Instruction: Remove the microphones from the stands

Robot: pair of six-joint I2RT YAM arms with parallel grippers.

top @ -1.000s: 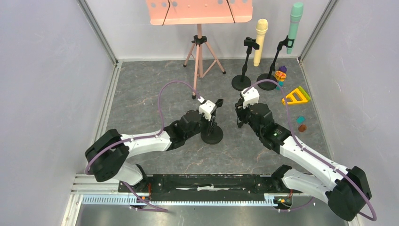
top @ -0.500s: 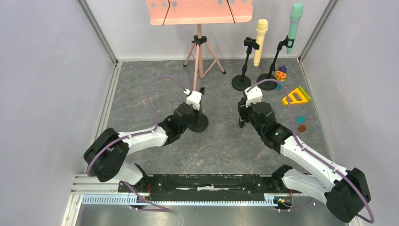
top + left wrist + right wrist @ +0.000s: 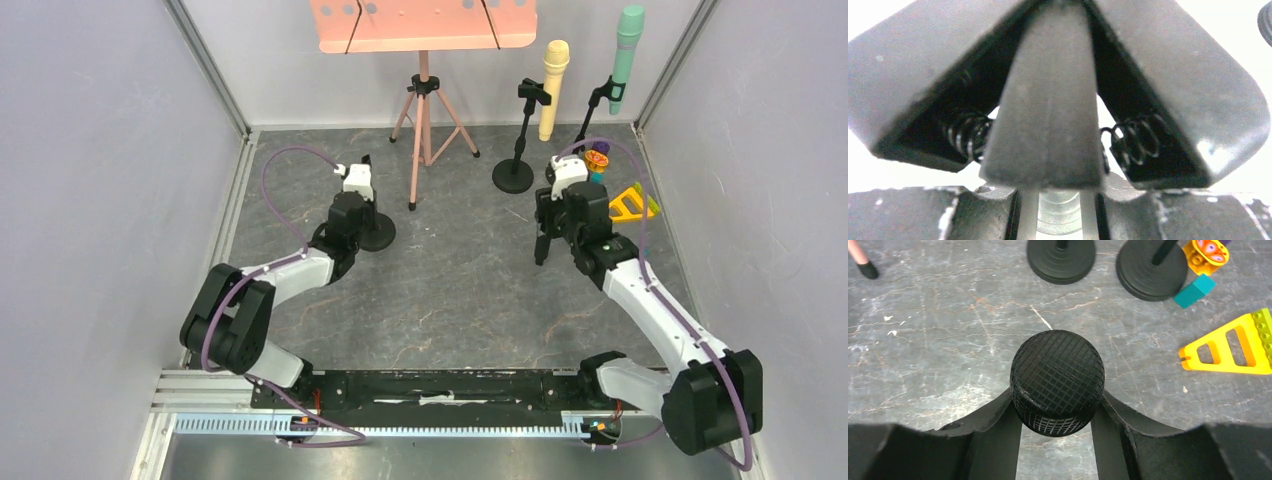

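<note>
microphone [image 3: 1057, 381]: black, mesh head, off the stand. It's pinched in my right gripper [image 3: 1057, 412]. Right of centre in the top view, lower middle in the right wrist view, head pointing towards that camera.
right fingers [image 3: 998, 425]: one on each side of the microphone just under the head, closed on it.
stand [image 3: 377, 234]: round black base on the table, left of centre in the top view, well apart from the microphone.
clip [image 3: 1048, 115]: grey wedge with two springs, fills the left wrist view.
left gripper [image 3: 1058, 220]: my fingers are clamped on the stand just below the clip, at the bottom edge of the frame.
table [image 3: 450, 300]: grey, stone-look.
spare stands [image 3: 1061, 257]: two black bases, top of the right wrist view.
yellow microphone [image 3: 553, 85], green microphone [image 3: 628, 55]: upper right in the top view, up on those stands.
music stand [image 3: 423, 25]: pink, top centre, on a tripod.
toys: yellow triangle [image 3: 1233, 347] and teal block [image 3: 1196, 290], right side.
</note>
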